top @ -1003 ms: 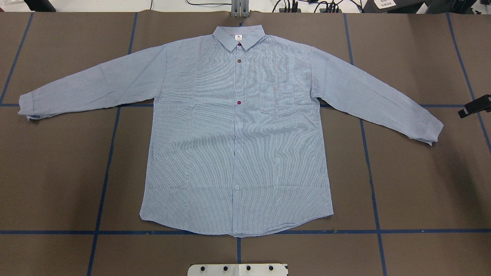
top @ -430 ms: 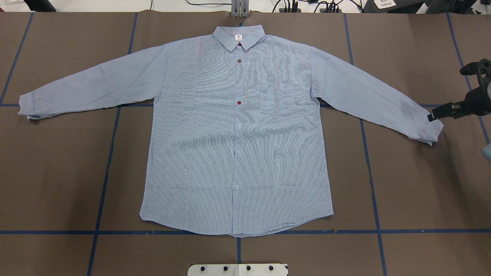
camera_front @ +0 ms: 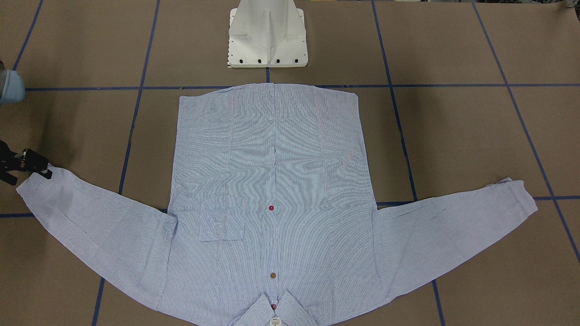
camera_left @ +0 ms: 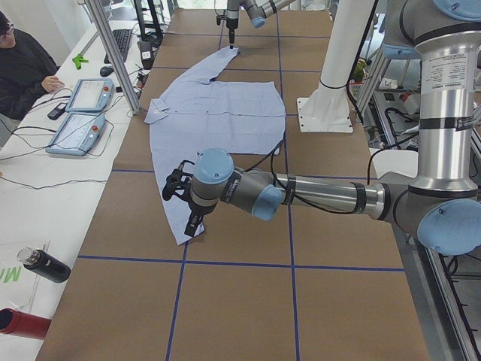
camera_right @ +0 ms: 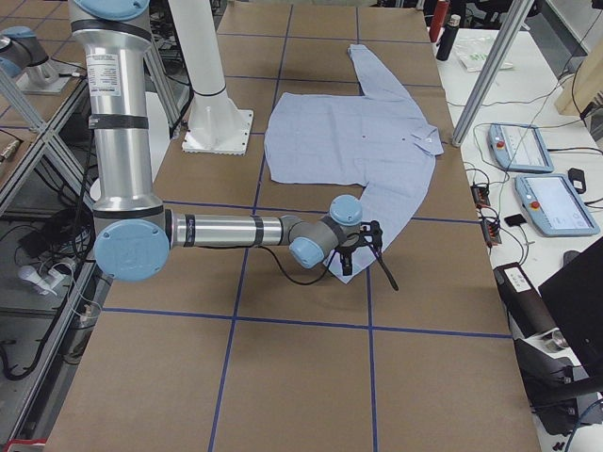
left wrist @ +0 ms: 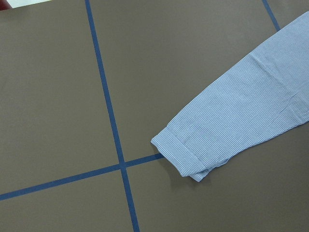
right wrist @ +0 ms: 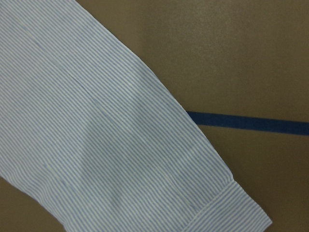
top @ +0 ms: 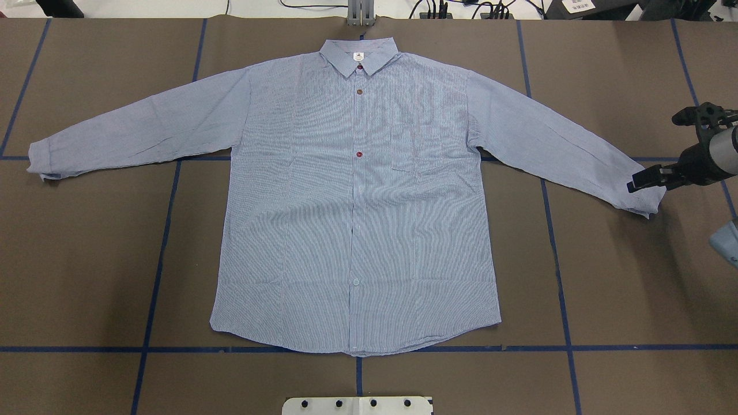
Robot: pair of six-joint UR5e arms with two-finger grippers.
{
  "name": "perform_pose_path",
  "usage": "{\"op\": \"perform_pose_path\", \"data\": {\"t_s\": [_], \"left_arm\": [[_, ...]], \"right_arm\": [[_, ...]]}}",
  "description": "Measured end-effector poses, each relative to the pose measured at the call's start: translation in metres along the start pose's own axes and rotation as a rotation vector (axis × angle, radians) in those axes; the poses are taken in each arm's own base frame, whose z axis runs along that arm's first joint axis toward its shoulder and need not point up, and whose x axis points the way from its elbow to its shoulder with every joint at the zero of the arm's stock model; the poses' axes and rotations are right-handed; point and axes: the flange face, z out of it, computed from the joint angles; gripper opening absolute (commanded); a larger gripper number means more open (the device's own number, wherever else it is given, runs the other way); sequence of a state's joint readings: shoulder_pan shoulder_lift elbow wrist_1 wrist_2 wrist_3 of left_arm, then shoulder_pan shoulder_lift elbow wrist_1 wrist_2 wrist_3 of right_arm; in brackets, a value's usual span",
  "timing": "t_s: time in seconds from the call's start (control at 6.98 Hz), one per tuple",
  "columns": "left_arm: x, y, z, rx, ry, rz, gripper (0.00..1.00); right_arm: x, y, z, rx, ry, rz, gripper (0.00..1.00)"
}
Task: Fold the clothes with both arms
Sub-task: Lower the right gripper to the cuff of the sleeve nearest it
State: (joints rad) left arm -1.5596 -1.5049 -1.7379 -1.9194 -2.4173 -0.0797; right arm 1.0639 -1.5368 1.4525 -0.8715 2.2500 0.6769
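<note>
The striped light blue shirt (top: 357, 219) lies flat and face up on the brown table, collar away from the robot and both sleeves spread. My right gripper (top: 634, 186) hangs low over the right sleeve's cuff (top: 648, 199); in the exterior right view its fingers stand apart at the cuff's end, open and empty. The right wrist view shows that sleeve and part of its cuff (right wrist: 231, 203). My left gripper (camera_left: 192, 224) shows only in the exterior left view, by the left cuff (camera_left: 184, 235), and I cannot tell whether it is open or closed. The left wrist view shows the left cuff (left wrist: 186, 162) from higher up.
The white pedestal base (camera_front: 267, 40) stands at the robot's edge, close to the shirt's hem. Blue tape lines (top: 158, 248) cross the table. A side bench holds control pads (camera_left: 79, 113) and bottles (camera_left: 45, 265), with a person (camera_left: 22, 64) seated there.
My right gripper has come in from the table's right edge, moving left to over the right cuff. The shirt has not moved.
</note>
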Motion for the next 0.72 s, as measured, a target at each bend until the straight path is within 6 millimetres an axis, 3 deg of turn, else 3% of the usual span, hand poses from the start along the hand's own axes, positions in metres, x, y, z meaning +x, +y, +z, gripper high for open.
{"op": "perform_pose_path", "data": {"t_s": [0.72], "left_arm": [[0.001,-0.001,-0.001,0.002,0.002,0.002,1.0]], "right_arm": [[0.014,0.014,0.011,-0.03,0.026,0.022,0.9]]}}
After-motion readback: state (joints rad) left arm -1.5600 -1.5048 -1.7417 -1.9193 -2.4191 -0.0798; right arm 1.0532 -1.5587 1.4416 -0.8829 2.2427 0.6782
